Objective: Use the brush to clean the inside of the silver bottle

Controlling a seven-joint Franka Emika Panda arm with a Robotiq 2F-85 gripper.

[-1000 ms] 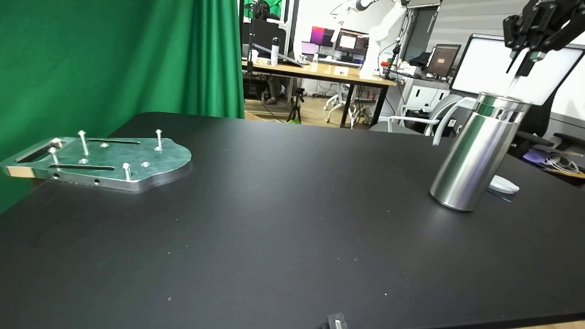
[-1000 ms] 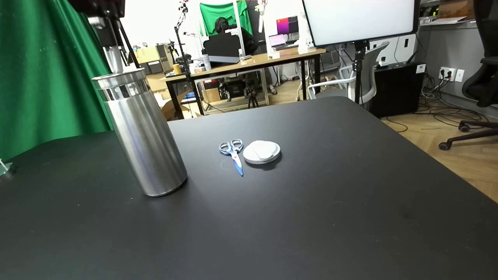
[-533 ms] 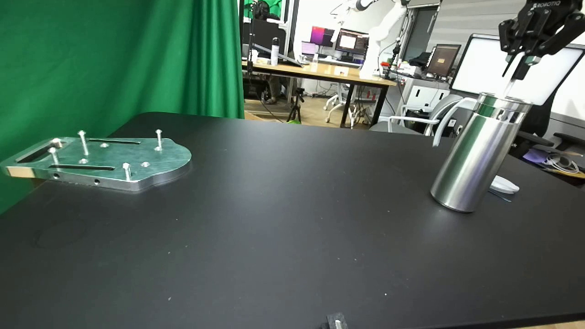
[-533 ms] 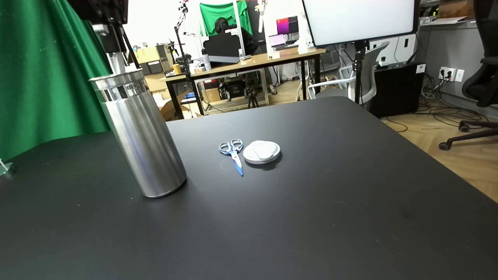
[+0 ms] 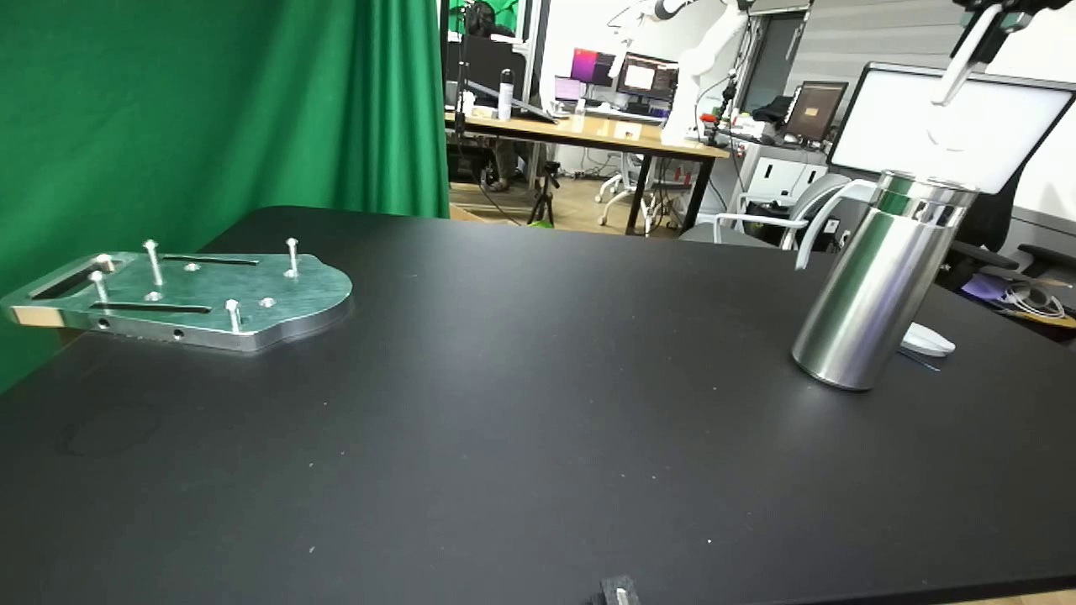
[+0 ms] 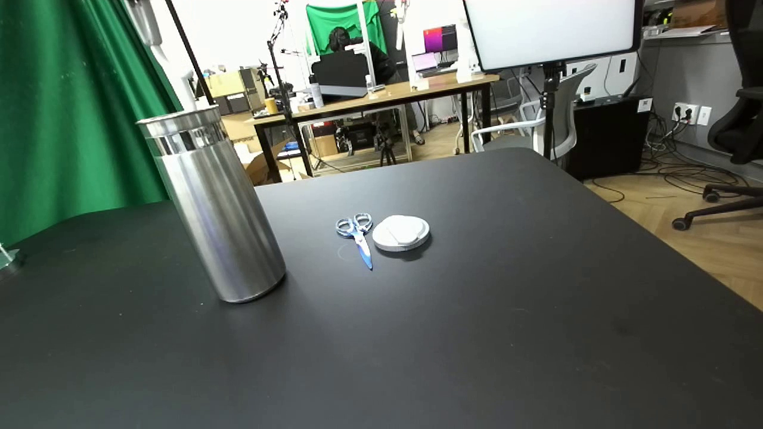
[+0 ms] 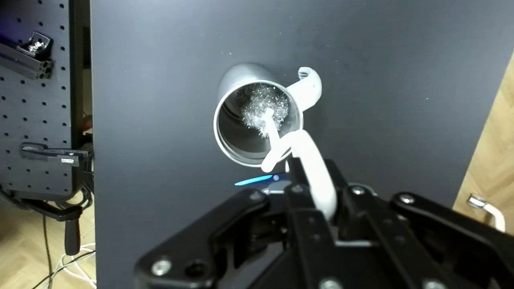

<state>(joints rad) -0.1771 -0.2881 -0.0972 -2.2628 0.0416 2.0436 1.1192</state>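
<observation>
Wrist view, left to right: we find silver bottle (image 7: 241, 138) upright on desk (image 7: 160, 120); brush (image 7: 304, 147), bristles (image 7: 259, 102) inside bottle; hand (image 7: 314, 162) closed around handle (image 7: 322, 188). Bottle lies below hand; next stroke, we judge, should follow bottle's long axis.

Passing room spans the black counter (image 5: 504, 420) between the flat green pegged plate (image 5: 202, 284) and the tall silver metal bottle (image 5: 878, 281), whose mouth a thin white brush (image 7: 306, 150) partly blocks.
</observation>
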